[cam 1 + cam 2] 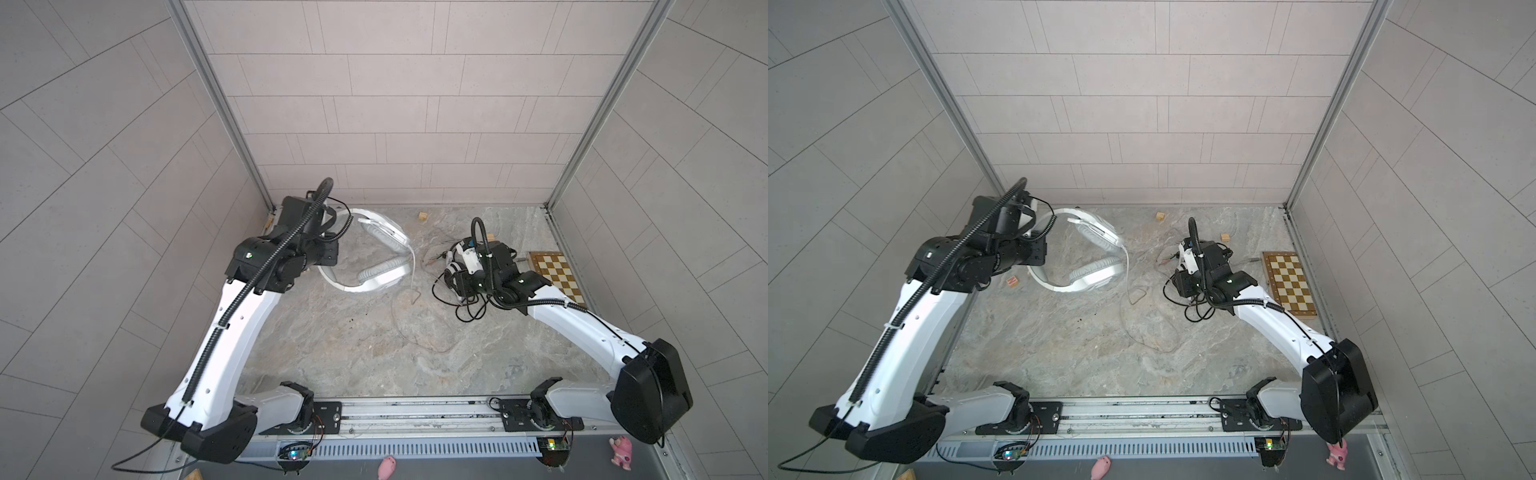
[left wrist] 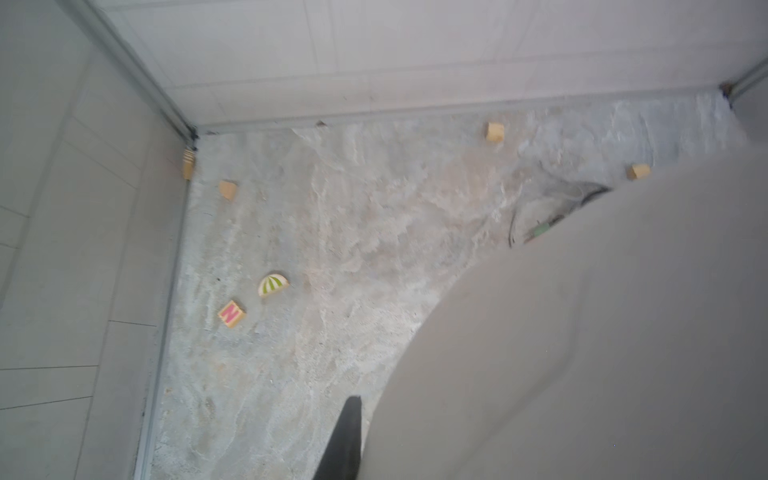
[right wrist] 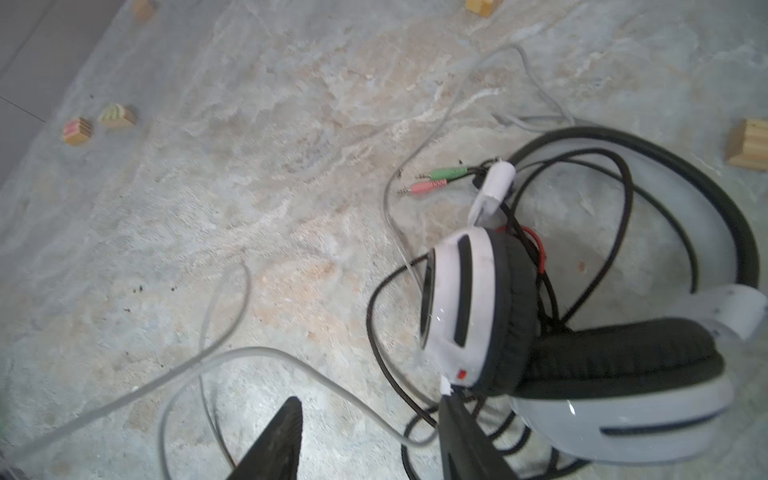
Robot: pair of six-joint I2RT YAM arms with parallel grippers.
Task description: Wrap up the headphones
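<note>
Marbled stone covers the table (image 1: 332,357), boxed in by pale tiled walls, and both headsets are toward its far side. In both top views the white headset (image 1: 384,279) is at the back left, its headband arching toward the left gripper (image 1: 329,250), which is right up against the band. My left wrist camera gives me only one black finger (image 2: 348,436) beside a big blurred pale surface that fills much of the frame. I cannot tell whether those jaws are closed, or on what. The grey cable (image 1: 398,320) trails loosely toward the middle of the table.

Over on the right, near the chessboard (image 1: 557,277), the black-and-white headset (image 3: 478,303) lies under the right gripper (image 3: 370,399). Its jaws are spread and grip nothing — the grey cable crosses the gap between them, and one finger shows in front of the tangled black cable (image 3: 376,332). Pink and green plugs (image 3: 434,179) rest on the stone beside the headband. Small wooden blocks (image 1: 422,216) lie scattered about.
</note>
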